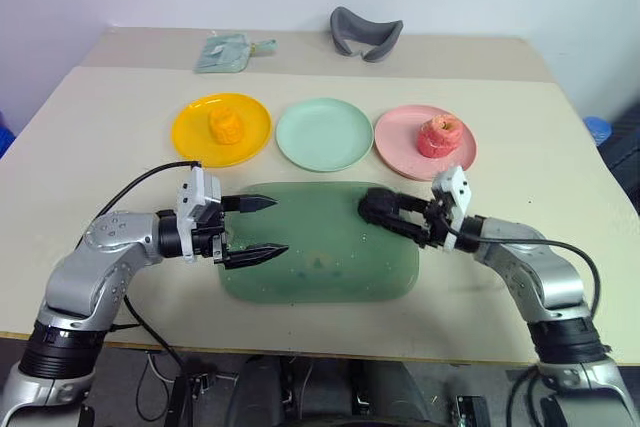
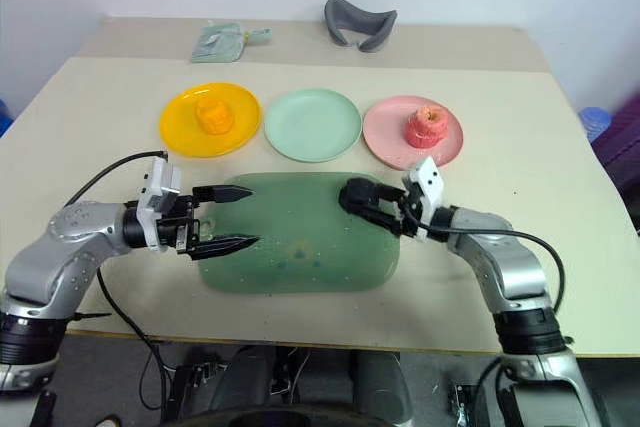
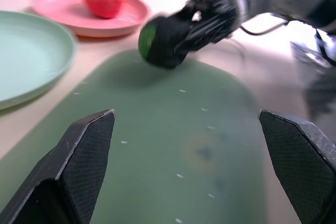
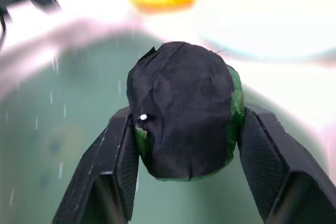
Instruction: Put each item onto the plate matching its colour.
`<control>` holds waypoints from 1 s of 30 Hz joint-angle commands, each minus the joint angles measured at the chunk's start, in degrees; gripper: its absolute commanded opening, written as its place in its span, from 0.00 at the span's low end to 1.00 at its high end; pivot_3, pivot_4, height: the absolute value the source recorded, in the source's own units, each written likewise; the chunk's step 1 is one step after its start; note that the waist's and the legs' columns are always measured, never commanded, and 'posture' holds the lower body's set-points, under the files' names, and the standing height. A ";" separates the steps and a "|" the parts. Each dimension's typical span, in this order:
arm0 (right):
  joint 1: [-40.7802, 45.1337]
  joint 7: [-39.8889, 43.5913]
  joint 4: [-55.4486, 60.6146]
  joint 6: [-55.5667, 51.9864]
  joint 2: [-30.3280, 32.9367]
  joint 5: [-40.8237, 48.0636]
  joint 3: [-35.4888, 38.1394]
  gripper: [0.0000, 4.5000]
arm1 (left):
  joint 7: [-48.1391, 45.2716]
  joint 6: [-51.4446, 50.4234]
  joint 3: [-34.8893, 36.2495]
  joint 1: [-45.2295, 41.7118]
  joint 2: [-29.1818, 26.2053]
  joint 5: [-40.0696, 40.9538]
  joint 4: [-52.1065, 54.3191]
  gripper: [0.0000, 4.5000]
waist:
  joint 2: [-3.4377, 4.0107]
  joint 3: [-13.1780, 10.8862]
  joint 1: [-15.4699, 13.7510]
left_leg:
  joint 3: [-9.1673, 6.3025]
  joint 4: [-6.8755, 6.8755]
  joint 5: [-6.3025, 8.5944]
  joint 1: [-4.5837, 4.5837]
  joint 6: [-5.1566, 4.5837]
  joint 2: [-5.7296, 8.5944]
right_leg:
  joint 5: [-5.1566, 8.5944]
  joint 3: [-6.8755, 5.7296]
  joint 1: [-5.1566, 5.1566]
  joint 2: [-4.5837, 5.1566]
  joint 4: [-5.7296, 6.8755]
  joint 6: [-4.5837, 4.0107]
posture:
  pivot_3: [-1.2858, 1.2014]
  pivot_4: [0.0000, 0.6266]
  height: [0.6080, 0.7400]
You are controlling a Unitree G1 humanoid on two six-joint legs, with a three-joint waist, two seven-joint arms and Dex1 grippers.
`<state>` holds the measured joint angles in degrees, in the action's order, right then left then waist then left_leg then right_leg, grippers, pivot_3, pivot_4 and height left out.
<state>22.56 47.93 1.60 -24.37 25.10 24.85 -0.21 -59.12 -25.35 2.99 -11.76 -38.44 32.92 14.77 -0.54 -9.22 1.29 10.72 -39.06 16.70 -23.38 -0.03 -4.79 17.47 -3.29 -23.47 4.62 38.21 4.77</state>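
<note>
A black ball (image 1: 375,206) with green showing at its sides hangs just above the upper right part of the big green mat (image 1: 320,272), and my right gripper (image 1: 390,215) is shut on it; the right wrist view shows both fingers pressed on the ball (image 4: 181,108). Over the mat's left edge my left gripper (image 1: 281,225) stands open and holds nothing. Beyond the mat lie three plates in a row. The yellow plate (image 1: 192,132) bears a yellow-orange chunk (image 1: 226,126). The mint green plate (image 1: 324,134) in the middle is bare. A pink-red ridged piece (image 1: 441,136) sits on the pink plate (image 1: 398,139).
A grey curved object (image 1: 366,31) and a pale green pouch (image 1: 228,52) lie at the back of the table. The table's front edge (image 1: 320,347) runs just below the mat. Cables trail from both wrists.
</note>
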 commanded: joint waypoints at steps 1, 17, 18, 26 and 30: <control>9.32 -5.19 -6.24 6.70 -5.25 -4.58 -1.63 0.59 | 9.01 2.01 1.79 -1.76 3.31 -3.76 0.56 1.00 | 0.00 0.00 -0.14 | 0.00 -0.01 0.00 -0.01 0.00 0.00 | 0.00 0.00 -0.02 0.00 0.02 0.00 | 0.52 0.24 1.00; 39.16 -16.69 -69.44 37.10 -18.12 -20.45 -2.17 0.59 | 31.69 1.71 -0.06 -5.55 15.61 -13.66 -0.03 1.00 | -0.02 0.01 0.59 | 0.16 0.00 -0.01 -0.05 -0.01 0.01 | 0.00 -0.06 0.00 0.05 0.01 0.00 | 0.52 0.24 1.00; 39.50 -16.91 -70.75 37.90 -18.31 -20.81 -1.92 0.64 | 31.29 2.79 -0.17 -5.35 15.82 -13.84 -0.03 1.00 | -0.02 0.01 0.67 | 0.16 0.00 -0.01 -0.05 -0.01 0.01 | 0.00 -0.07 0.01 0.05 0.01 0.00 | 0.52 0.24 1.00; 36.03 -12.30 -61.66 43.57 -15.14 -18.87 0.98 0.99 | 26.53 10.89 0.56 -2.62 14.02 -15.67 -1.90 1.00 | 0.01 0.00 1.26 | 0.14 0.05 -0.02 -0.05 0.02 -0.01 | 0.00 -0.05 -0.03 0.05 0.02 0.00 | 0.52 0.24 1.00; 23.66 -6.77 -38.00 37.13 -9.28 -14.32 2.66 0.99 | 22.60 12.95 2.30 -1.13 12.63 -13.32 -2.81 1.00 | 0.00 0.00 0.51 | 0.10 0.03 -0.02 -0.06 0.02 -0.01 | 0.00 -0.07 0.03 0.08 0.00 0.01 | 0.52 0.24 1.00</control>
<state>49.38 39.01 -45.40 15.38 13.37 7.86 0.73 -34.85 -14.16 3.34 -13.26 -24.97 17.78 11.18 -0.54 -9.22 1.80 10.79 -39.03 16.69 -23.44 -0.02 -4.80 17.47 -3.37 -23.42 4.73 38.17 4.78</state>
